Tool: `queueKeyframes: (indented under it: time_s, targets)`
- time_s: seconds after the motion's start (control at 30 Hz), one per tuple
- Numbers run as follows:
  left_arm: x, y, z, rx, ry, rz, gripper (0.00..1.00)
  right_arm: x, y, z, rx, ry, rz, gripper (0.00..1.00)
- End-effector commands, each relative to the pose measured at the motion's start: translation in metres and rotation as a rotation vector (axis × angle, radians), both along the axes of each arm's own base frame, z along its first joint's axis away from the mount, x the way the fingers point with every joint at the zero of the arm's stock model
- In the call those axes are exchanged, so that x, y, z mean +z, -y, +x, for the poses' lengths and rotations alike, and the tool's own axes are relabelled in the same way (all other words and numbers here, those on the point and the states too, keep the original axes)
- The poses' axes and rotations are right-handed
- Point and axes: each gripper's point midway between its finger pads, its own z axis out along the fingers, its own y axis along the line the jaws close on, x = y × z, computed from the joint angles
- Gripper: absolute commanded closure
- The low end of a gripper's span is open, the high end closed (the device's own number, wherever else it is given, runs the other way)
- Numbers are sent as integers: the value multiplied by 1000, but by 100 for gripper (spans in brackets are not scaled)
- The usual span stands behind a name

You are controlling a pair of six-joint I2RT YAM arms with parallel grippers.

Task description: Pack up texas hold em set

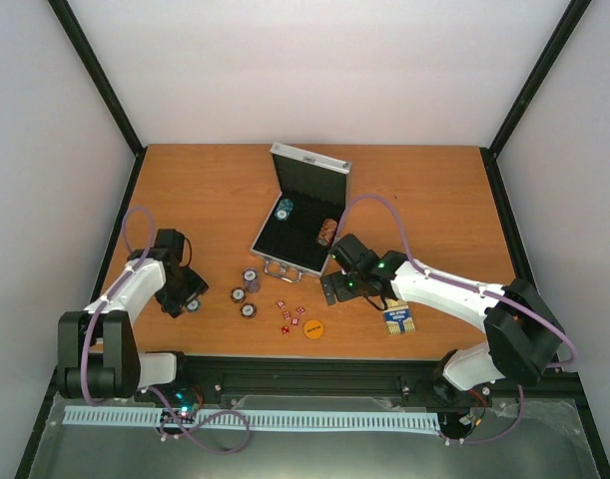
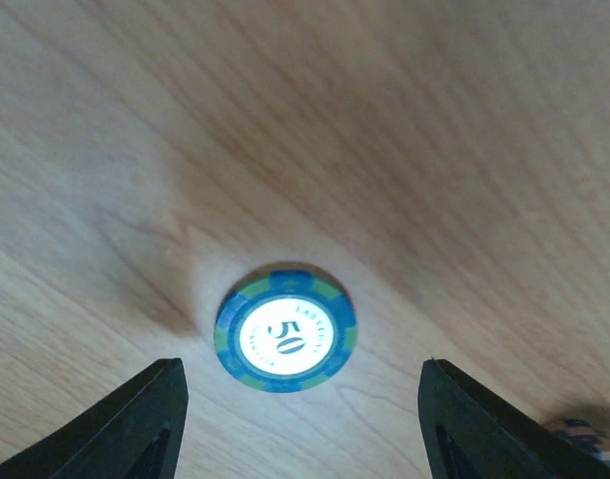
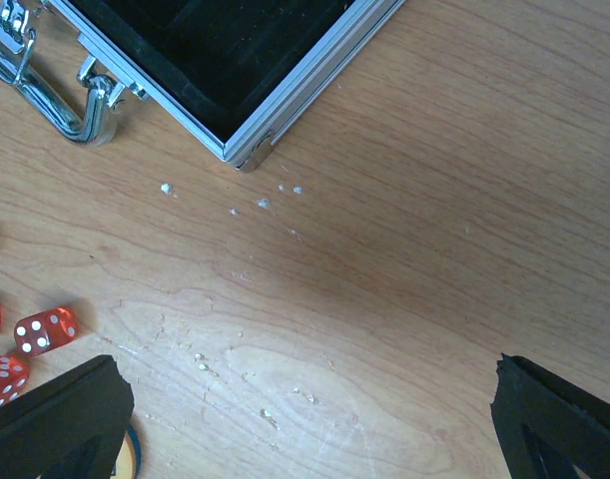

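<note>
Case (image 1: pixel 303 215) open at table (image 1: pixel 434 200) centre, lid up on far side, handle (image 3: pixel 45 85) toward arms. Case well clear of all table edges. Bare wood right of case and along far edge. Loose poker chips (image 1: pixel 248 289), dice (image 1: pixel 291 314) and orange disc (image 1: pixel 313 327) cluster between case and near edge. Card deck (image 1: pixel 399 320) just beside right arm. 2 chip stacks (image 1: pixel 284 209) inside case.

Left gripper (image 2: pixel 303 361): jaws part open, straddling 1 blue-green 50 chip (image 2: pixel 286 327) lying flat on wood, fingers (image 2: pixel 135 424) apart from it.

Right gripper (image 3: pixel 305 359): jaws wide, holding nothing, over bare wood near case corner.
</note>
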Motion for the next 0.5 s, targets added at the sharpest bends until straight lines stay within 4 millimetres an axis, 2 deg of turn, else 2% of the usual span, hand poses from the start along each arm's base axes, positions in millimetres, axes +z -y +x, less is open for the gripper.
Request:
queueKeyframes:
  time_s: [0.0,0.17,0.47]
  targets:
    - [-11,6,-8,23,-44,-42,34,-2,2,1,-14,7,0,0]
    - [-22,11,-14,44,-81,-72,36,-5,2,0,-13,4,-3,0]
    - [-27,9,-10,36,-107,-64,42,-10,4,-1,-15,-3,-4,0]
